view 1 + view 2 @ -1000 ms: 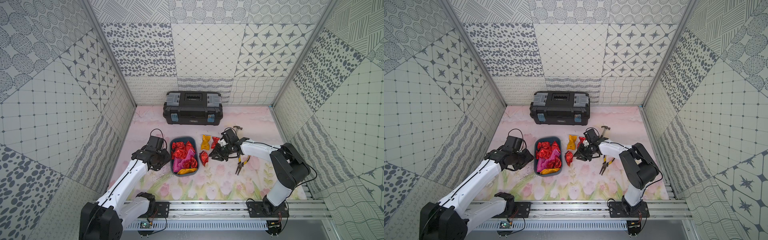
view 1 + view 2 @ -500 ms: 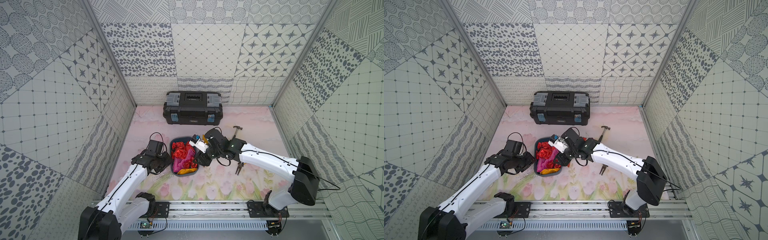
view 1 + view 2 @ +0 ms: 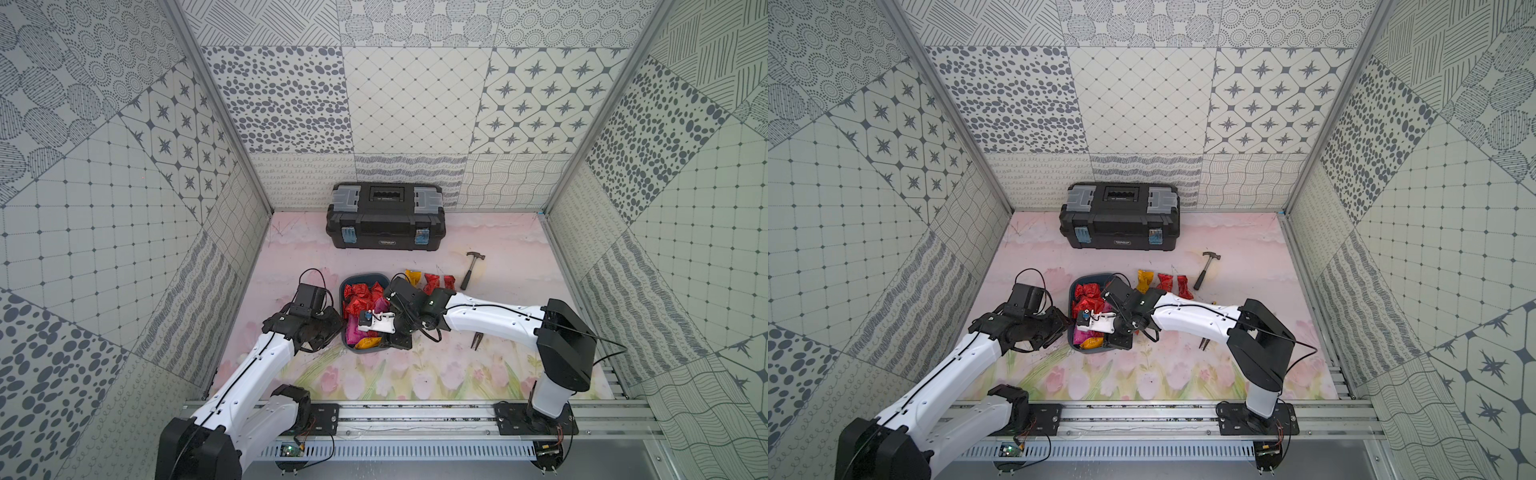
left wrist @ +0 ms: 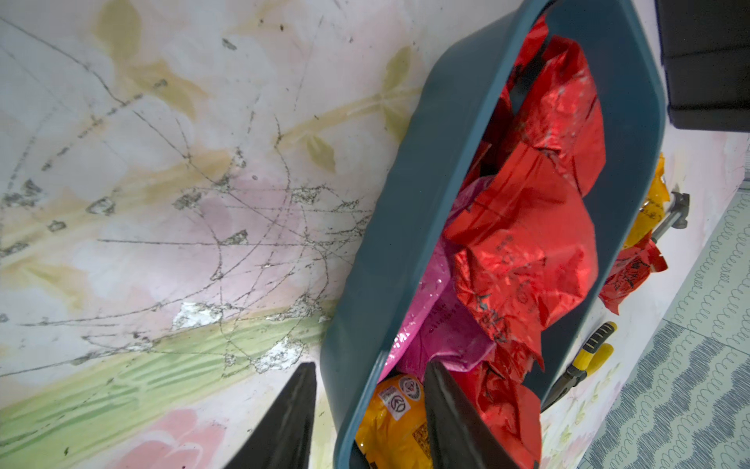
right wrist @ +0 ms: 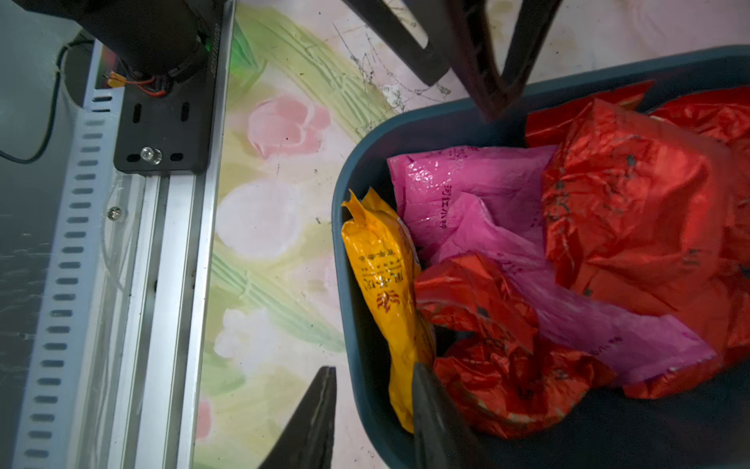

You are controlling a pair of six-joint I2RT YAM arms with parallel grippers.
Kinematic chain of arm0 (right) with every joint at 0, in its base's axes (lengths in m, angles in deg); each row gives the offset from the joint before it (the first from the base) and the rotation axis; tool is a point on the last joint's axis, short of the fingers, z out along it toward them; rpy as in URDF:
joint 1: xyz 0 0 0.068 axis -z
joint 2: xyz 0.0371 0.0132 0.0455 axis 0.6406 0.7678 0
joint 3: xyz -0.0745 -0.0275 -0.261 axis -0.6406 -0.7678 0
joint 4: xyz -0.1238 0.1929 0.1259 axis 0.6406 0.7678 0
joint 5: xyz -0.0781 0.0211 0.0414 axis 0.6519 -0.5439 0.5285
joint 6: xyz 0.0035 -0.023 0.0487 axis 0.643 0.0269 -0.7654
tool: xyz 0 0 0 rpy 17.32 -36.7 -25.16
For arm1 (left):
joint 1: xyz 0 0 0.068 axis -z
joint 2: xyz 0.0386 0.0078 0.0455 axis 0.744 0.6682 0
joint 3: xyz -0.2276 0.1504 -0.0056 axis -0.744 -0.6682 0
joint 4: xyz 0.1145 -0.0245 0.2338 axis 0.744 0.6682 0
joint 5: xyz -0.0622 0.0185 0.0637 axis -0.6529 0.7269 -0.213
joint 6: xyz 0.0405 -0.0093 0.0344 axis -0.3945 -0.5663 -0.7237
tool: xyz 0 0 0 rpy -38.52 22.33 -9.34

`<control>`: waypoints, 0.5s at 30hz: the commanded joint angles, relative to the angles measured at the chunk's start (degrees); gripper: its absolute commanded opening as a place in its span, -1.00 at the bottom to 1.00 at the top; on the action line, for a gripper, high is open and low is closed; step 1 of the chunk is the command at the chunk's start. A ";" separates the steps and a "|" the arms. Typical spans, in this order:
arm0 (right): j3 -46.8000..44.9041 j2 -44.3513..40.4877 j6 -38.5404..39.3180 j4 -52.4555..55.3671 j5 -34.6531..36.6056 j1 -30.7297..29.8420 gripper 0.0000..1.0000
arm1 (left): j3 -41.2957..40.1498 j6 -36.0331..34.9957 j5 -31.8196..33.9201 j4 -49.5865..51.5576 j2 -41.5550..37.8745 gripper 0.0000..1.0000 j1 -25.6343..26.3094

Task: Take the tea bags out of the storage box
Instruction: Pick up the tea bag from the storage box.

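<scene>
Crinkled foil tea bags (image 5: 633, 227) in smooth round-cornered storage box (image 4: 389, 251); both end effectors astride its wall, grip unclear

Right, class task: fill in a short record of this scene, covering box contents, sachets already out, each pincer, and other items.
storage box: no lid, holds red, pink and yellow tea bags
out on mat: one loose yellow sachet and two loose red sachets, beside the box
left pincer: straddles the box wall, one finger inside, one outside
right pincer: straddles the box wall, next to the boxed yellow sachet
other items: toolbox, hammer, pliers
</scene>
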 commanded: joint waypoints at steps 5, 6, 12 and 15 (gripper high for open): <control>4.21 4.38 1.94 -1.32 1.50 -0.61 -0.45 | -0.17 0.89 0.52 -0.04 -1.22 -0.05 -0.24; 4.37 4.84 2.14 -1.32 1.60 -0.65 -0.49 | -0.26 0.81 0.56 0.06 -1.33 -0.05 -0.20; 4.40 6.10 2.55 -1.30 1.40 -0.89 -0.68 | -0.09 0.70 1.00 0.22 -1.60 -0.06 -0.24; 4.16 6.23 2.22 -1.32 0.99 -0.90 -0.82 | 0.08 0.58 1.25 0.16 -1.69 -0.05 -0.24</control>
